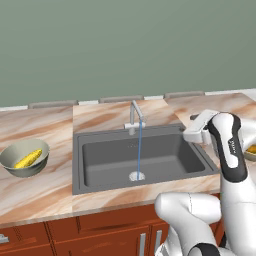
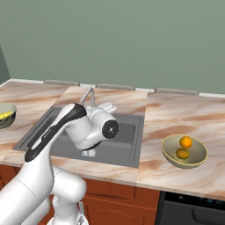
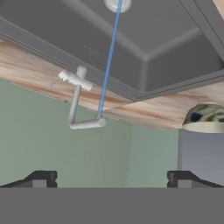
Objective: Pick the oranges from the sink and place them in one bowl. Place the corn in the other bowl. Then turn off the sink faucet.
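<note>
Two oranges (image 2: 186,142) lie in the olive-khaki bowl (image 2: 195,161) on the counter right of the sink (image 1: 100,162). The corn (image 1: 28,159) rests in the pale grey-green bowl (image 1: 10,161) on the left counter. The sink faucet (image 1: 134,116) stands behind the basin, and a thin blue stream of water (image 1: 139,150) falls from it to the drain. My gripper (image 3: 111,178) is open and holds nothing. It hovers over the basin's right rim (image 1: 192,131) and points at the faucet (image 3: 75,103), which appears upside down in the hand view.
The marbled tan counter (image 1: 45,195) runs along both sides of the sink, with a green wall behind it. Wooden cabinet fronts (image 1: 100,230) sit below. My arm hides part of the olive-khaki bowl (image 1: 250,152) in the left base view.
</note>
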